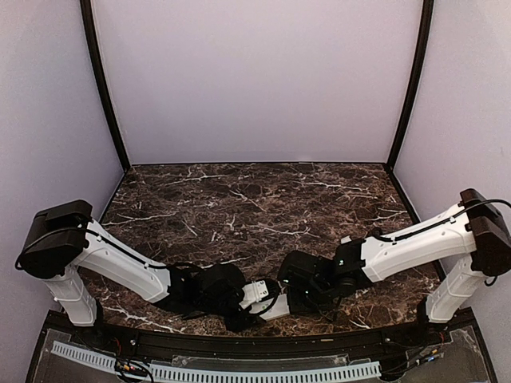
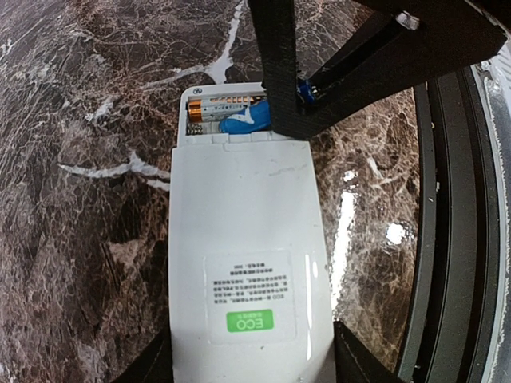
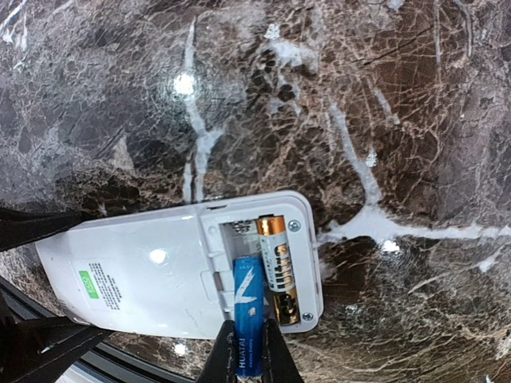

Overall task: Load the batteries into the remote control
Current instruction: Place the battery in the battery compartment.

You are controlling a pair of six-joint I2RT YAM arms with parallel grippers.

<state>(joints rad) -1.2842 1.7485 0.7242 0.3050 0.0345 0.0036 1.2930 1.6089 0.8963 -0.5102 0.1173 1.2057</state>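
Note:
The remote control (image 2: 239,239) lies back-up near the table's front edge, its battery compartment uncovered. My left gripper (image 2: 251,369) is shut on the remote's sides at the end away from the compartment. A white-and-gold battery (image 3: 278,267) lies seated in one slot. My right gripper (image 3: 249,363) is shut on a blue battery (image 3: 249,315). The blue battery's front end rests tilted in the other slot, and its held end sticks out past the remote's edge. In the top view both grippers meet at the remote control (image 1: 263,297), and the batteries are hidden there.
The dark marble table (image 1: 255,199) ends in a black raised rim (image 2: 447,239) just beside the remote. Pale walls (image 1: 255,72) enclose the back and both sides. A white slotted cable duct (image 1: 239,371) runs below the front edge.

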